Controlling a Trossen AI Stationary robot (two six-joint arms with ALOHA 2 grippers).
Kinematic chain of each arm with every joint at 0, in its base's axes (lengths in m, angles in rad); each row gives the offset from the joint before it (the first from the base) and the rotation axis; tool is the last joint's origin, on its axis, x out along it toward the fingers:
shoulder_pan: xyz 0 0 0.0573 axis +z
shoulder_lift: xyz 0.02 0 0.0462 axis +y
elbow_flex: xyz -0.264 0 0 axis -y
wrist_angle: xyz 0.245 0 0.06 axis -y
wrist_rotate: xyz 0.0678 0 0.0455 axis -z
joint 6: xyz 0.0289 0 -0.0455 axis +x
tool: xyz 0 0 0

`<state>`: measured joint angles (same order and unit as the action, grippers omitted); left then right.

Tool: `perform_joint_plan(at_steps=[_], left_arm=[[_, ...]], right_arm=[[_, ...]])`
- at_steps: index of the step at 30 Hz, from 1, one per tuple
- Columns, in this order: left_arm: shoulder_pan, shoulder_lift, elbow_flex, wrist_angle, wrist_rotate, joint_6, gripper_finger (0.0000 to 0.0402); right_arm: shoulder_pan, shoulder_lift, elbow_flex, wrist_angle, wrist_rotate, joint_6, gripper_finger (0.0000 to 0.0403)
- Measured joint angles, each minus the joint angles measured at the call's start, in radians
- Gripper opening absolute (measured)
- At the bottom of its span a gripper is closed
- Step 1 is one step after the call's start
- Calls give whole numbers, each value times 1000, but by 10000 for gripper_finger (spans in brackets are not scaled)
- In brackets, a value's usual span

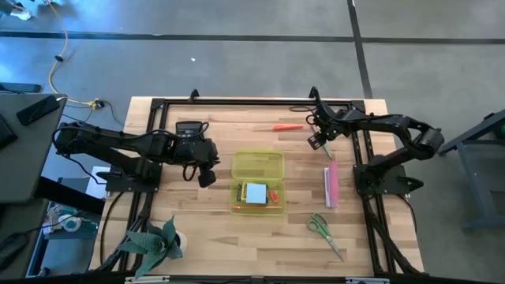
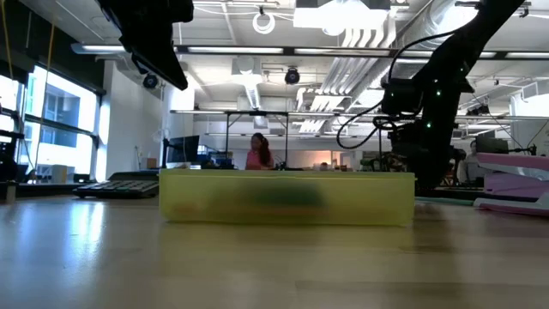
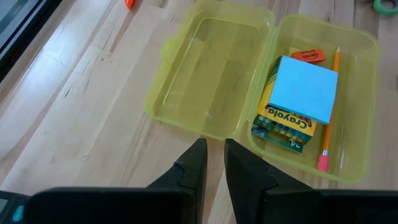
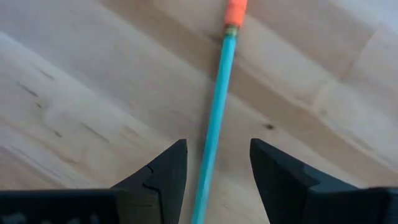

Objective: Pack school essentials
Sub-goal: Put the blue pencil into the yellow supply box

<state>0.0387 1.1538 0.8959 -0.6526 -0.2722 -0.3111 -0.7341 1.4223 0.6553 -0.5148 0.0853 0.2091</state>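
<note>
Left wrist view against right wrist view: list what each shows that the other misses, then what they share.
Only the left wrist view shows the open yellow-green case; one half holds the blue sticky-note pad lying on the crayon box, with an orange pencil and a red eraser beside them. The left gripper hovers short of the case, fingers nearly together.

Only the right wrist view shows a teal pencil with an orange end, lying between the open right gripper fingers.

Both show the wooden table.
</note>
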Motion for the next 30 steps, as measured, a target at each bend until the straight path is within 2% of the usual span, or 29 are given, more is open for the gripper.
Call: perform_joint_plan(at_steps=[10,22,30], left_arm=[[0,0,0,0,0,0,46],[0,0,0,0,-3,0,47],[0,0,0,-1,-3,0,46]], right_arm=[[0,91,2,1,-41,-4,155],[2,95,0,0,-73,19,11],[3,70,-4,-1,-75,16,12]])
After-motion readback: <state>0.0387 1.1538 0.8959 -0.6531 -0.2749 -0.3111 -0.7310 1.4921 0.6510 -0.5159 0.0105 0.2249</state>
